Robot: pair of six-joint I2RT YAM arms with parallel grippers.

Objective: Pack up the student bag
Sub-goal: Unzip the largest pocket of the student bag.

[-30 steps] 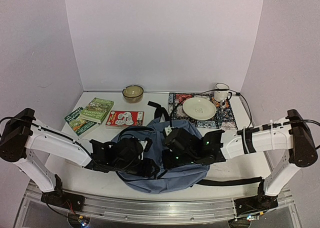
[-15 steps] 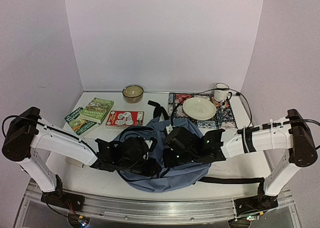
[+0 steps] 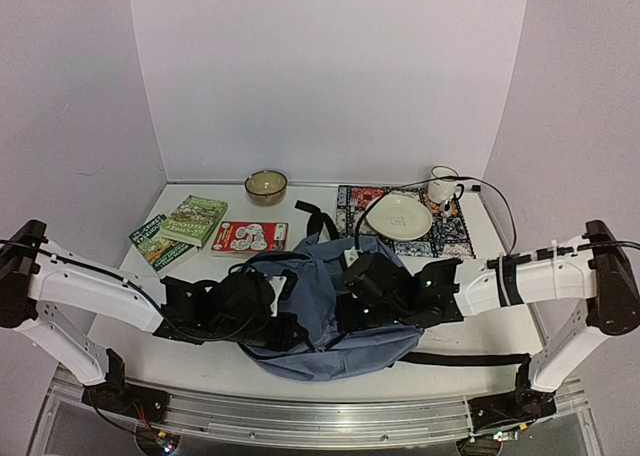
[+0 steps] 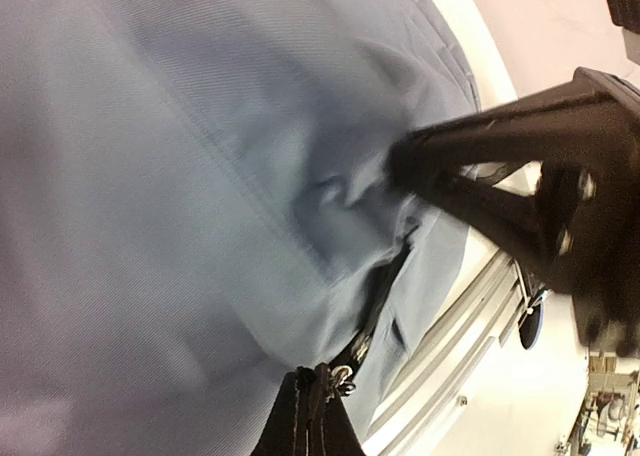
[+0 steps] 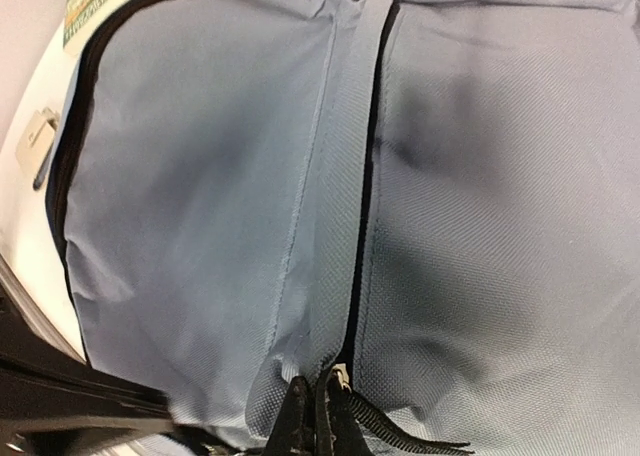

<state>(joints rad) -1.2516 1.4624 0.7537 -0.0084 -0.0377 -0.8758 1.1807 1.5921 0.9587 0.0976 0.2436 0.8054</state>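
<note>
While the bag (image 3: pixel 322 316) lies flat on the table (image 3: pixel 470 331) under both arms, packing looks barely begun: three books (image 3: pixel 196 219) lie outside it, beyond its left side, and nothing shows inside. The left fingers (image 4: pixel 297 428) are pinched together on a zip pull (image 4: pixel 343 378). The right fingers (image 5: pixel 298 416) are closed on a corded zip tab (image 5: pixel 341 378). Neither zip looks properly open, so opening the bag likely comes first.
</note>
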